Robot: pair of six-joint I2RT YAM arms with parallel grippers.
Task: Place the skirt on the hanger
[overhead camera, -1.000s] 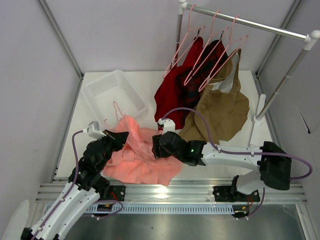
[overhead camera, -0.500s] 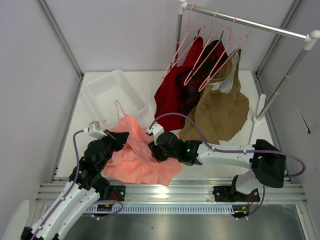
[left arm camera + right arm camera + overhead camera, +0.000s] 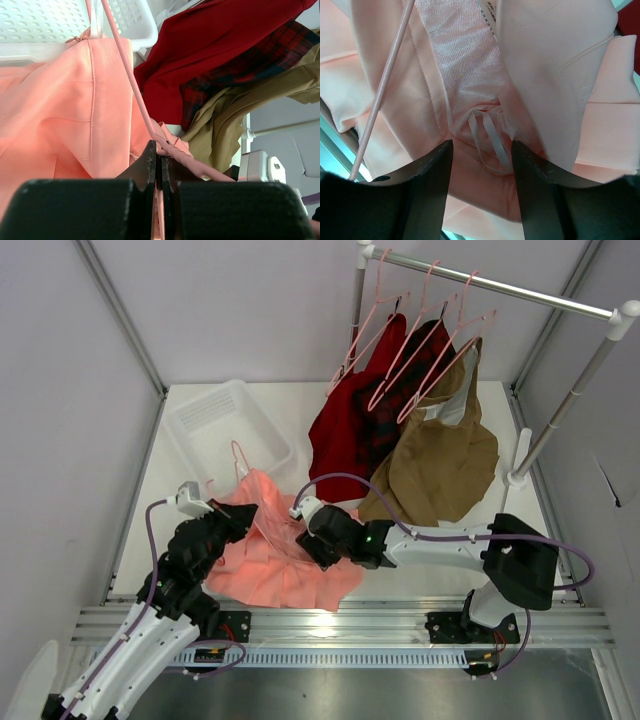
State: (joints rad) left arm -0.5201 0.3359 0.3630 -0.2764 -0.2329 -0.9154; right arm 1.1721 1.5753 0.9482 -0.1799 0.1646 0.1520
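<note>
Skirt (image 3: 275, 565): salmon-pink, crumpled flat on table (image 3: 300, 405), about 7 o'clock of the tabletop in the top view, between the two grippers.
Hanger (image 3: 237, 456): thin pale pink; looped end of one arm sticks out at the skirt's 12 o'clock edge, beside the basket; the rest is partly buried in cloth. In the left wrist view its rod (image 3: 131, 75) runs across the cloth down to the fingertips.
Left gripper (image 3: 240, 515): at the skirt's 10 o'clock edge; fingers pressed together, pinching the hanger rod (pink wire shows in the slit).
Right gripper (image 3: 303, 540): at the skirt's 3 o'clock edge, nose down on cloth; fingers (image 3: 432, 175) spread, straddling a waistband fold and a white ribbon loop (image 3: 487, 137). Cloth touches neither pad clearly.
Basket (image 3: 215, 420): white plastic, 10 o'clock.
Rail (image 3: 500, 285): silver, 1 o'clock; carries pink hangers with a dark red garment (image 3: 345, 430), a plaid garment (image 3: 400, 390) and a tan garment (image 3: 445, 465), hems on the table.
</note>
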